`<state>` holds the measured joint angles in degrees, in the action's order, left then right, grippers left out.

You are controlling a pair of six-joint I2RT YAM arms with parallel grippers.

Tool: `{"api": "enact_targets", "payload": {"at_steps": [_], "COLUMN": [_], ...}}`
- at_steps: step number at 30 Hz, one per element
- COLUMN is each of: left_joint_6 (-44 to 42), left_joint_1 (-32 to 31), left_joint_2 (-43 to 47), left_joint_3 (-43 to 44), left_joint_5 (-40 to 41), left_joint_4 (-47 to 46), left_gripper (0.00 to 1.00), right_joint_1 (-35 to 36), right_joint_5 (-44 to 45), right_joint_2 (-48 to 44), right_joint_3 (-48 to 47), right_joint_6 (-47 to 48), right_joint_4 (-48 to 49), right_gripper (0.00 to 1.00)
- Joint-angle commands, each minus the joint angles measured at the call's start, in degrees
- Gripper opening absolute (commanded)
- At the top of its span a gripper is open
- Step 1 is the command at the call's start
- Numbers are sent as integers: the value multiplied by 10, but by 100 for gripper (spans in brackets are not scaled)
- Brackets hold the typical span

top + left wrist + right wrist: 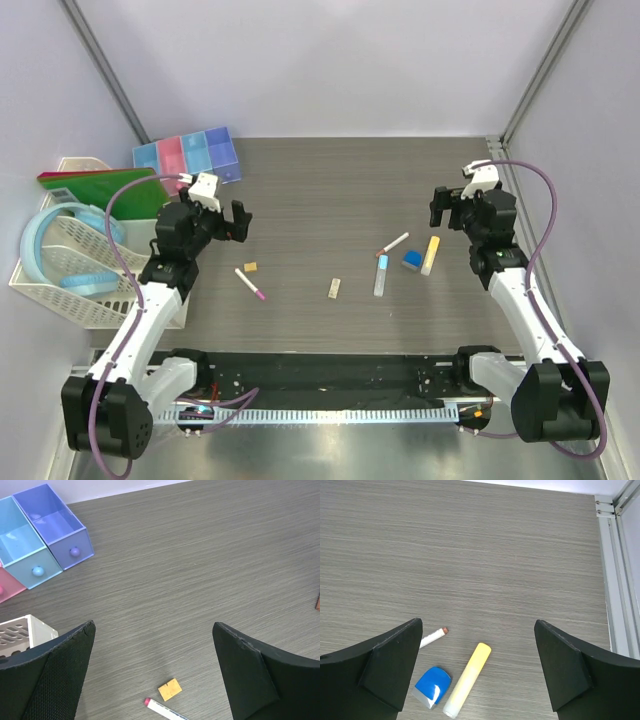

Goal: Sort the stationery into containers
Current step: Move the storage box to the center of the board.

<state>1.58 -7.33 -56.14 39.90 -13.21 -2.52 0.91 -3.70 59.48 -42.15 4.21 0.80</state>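
Grey wood-grain table, matte and flat, pale walls around it. Closest to us, a flat tan piece lies alone mid-table. Off to its left, a thin white pen with a pink tip sits just beside a second tan piece. Right of centre we've got the pale blue tube, a blue block, a rounded yellow stick and another white pen, all bunched close. Left gripper and right gripper both hang over the table, fingers spread wide, nothing in them. Open table runs back from there. The four joined translucent bins, blue, pink, blue and purple, sit in the far-left corner, near the white lattice basket.
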Motion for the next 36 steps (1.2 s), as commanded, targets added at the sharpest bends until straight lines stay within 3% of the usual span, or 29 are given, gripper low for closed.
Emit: {"api": "enact_targets", "payload": {"at_steps": [1,8,12,17,23,36], "left_joint_6": [-13,-47,-79,-55,-31,-69], "left_joint_1": [1,1,1,1,-11,-32], "left_joint_2": [0,0,5,-31,-159,-535], "left_joint_3": [-6,-21,-29,-4,90,418], "left_joint_5": [15,11,-9,-9,73,241], "left_joint_4": [-17,-30,-34,-39,-36,-37], "left_gripper": [100,100,100,100,93,99], "right_joint_1": [-2,-2,-2,-1,-1,-2], "right_joint_5": [13,-51,-78,-63,-40,-49], "right_joint_2": [-12,-43,-59,-50,-26,16], "right_joint_3": [8,42,51,36,17,4], "right_joint_6": [11,117,124,129,142,130], "right_joint_4": [21,49,47,30,17,17], "right_gripper": [99,99,100,100,100,100]}}
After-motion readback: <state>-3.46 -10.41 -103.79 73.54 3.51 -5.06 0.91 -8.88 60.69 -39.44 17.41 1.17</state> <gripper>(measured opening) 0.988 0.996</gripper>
